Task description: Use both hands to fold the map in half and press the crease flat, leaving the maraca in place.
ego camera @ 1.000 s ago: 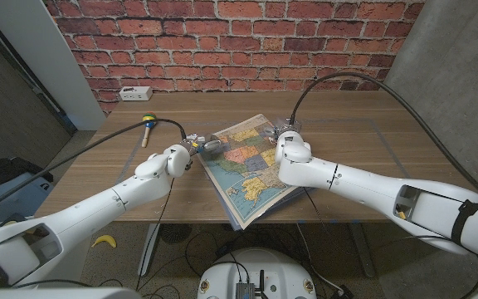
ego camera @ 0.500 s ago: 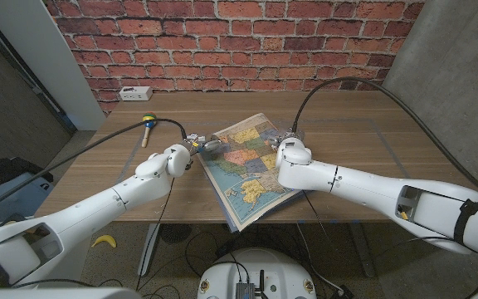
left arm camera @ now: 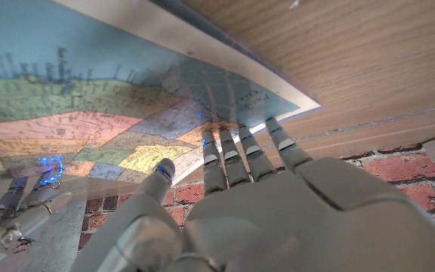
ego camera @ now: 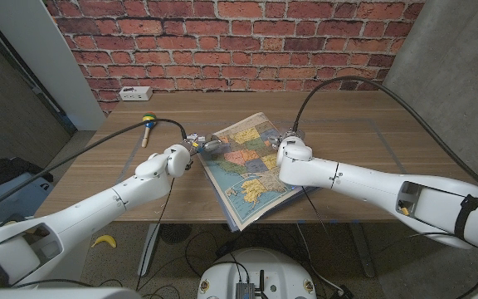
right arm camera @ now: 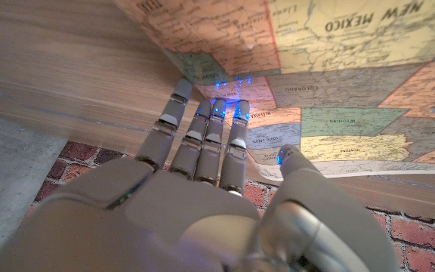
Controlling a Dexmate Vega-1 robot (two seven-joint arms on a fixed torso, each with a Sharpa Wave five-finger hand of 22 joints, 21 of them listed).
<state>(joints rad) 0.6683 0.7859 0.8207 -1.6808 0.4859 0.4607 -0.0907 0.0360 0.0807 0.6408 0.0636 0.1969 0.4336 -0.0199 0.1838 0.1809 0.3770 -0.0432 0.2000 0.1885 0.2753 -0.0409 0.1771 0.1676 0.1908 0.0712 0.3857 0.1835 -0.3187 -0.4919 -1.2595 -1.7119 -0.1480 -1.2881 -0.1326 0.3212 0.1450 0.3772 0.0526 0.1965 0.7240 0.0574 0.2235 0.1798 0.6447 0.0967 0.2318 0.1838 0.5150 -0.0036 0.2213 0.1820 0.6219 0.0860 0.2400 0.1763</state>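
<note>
Lying mid-table (ego camera: 363, 178), angled, map (ego camera: 247, 170). Pressing on its right edge, right hand (ego camera: 291, 148), fingers (right arm camera: 216, 132) straight, close together, holding nothing. Touching its left edge, left hand (ego camera: 191, 146), fingers (left arm camera: 236, 151) likewise. Resting far left, maraca (ego camera: 147, 128). Barely changed since earlier.

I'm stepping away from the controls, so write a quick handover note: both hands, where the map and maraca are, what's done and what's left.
Left hand: fingers extended onto the map's left edge, holding nothing.
Right hand: fingers extended onto the map's right side, holding nothing.
Map: mid-table, turned at an angle, near corner overhanging the front edge. Whether it is already folded is unclear.
Maraca: far left of the table, apart from both hands.
Done: both hands placed on the map.
Left: confirm or make the fold, press the crease flat, leave the maraca alone.
</note>
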